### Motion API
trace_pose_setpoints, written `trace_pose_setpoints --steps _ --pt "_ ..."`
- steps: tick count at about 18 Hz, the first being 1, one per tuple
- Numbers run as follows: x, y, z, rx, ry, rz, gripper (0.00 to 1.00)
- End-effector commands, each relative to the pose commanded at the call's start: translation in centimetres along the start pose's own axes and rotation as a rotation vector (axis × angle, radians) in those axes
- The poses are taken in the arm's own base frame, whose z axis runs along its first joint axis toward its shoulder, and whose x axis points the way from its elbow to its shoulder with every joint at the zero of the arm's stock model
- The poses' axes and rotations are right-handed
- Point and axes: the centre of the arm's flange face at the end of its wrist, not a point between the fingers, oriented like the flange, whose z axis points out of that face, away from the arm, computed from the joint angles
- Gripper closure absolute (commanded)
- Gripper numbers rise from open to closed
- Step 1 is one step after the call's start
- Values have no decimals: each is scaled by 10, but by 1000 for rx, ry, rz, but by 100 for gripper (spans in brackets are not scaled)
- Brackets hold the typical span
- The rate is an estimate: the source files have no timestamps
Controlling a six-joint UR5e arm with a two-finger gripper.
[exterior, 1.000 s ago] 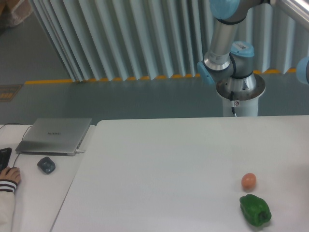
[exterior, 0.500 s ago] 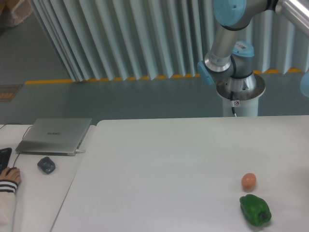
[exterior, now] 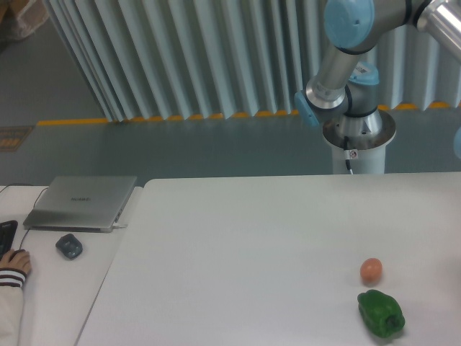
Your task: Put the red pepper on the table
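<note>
- Claw out of shot: only the arm (exterior: 342,61) shows, its shoulder and elbow joints rising from the base (exterior: 358,140) behind the table (exterior: 245,245) and running off the upper right edge; whether the claw is wide, narrow or holding anything cannot be told.
- Red pepper nowhere to be seen on the tabletop; it may be in the unseen claw or off frame to the right, and that cannot be settled from this view.
- Places cannot be given from the claw itself; toward the right side where the arm leaves the shot lie a green pepper (exterior: 381,313) at the near edge and a small orange-pink ball (exterior: 371,270) just behind it, close but apart.
- Farthest from the arm, on a side desk (exterior: 65,288) to the left, sit a shut laptop (exterior: 83,202), a mouse (exterior: 69,246) and a person's hand (exterior: 13,263) at a keyboard.
- Likely risk: a descent near the right side could knock the ball rolling or land the red pepper on the green one; a release from too high could let it roll off the near edge.
</note>
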Motion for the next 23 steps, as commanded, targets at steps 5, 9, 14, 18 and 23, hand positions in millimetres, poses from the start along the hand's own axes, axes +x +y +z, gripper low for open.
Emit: trace_pose_setpoints --steps 5,9,14,18,23 --pt "-7 7 19 -7 11 -9 0" --pt "-4 8 43 -14 40 -10 0" --pt "-3 6 56 -15 52 -7 0" --pt "-9 5 58 -13 43 -7 0" --pt "-24 14 50 -15 15 -23 0"
